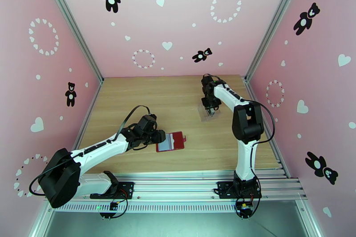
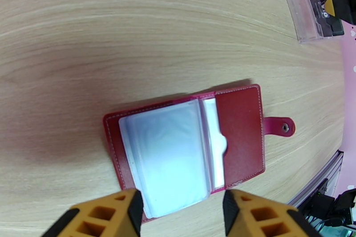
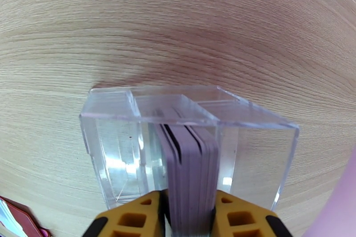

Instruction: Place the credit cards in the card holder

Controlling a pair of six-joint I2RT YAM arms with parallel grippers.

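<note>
The right gripper [image 3: 189, 215], clamped on the credit cards [image 3: 189, 162] in the clear case [image 3: 111, 144], should lift straight up; the left gripper [image 2: 182, 213] gapes empty over the card holder [image 2: 240, 131].

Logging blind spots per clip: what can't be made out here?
Right wrist view: credit cards, lower ends hidden by the right pincer and the bottom edge; count unclear.
Left wrist view: card holder, glare on its sleeves; contents unreadable.
Top view: clear case, too small, partly covered by the right pincer.
</note>
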